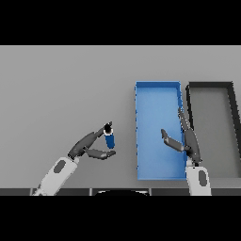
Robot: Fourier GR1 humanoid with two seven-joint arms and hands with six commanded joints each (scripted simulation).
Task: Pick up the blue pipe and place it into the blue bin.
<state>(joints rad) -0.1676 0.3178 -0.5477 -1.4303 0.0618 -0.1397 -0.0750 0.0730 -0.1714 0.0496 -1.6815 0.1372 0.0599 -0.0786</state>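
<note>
A short blue pipe (109, 139) with a dark top end stands upright near the middle of the grey table (66, 89). My left hand (87, 146) is at it from the left, fingers on its top and left side and thumb spread below its base, not yet pinching it. The blue bin (158, 89) lies to the right of the pipe, long side running away from me, with nothing inside. My right hand (184, 139) hovers over the bin's right half, fingers straight and pointing away, thumb spread to the left.
A dark grey bin (230, 85) stands directly right of the blue one, sides almost touching. Both bins reach close to the table's front edge.
</note>
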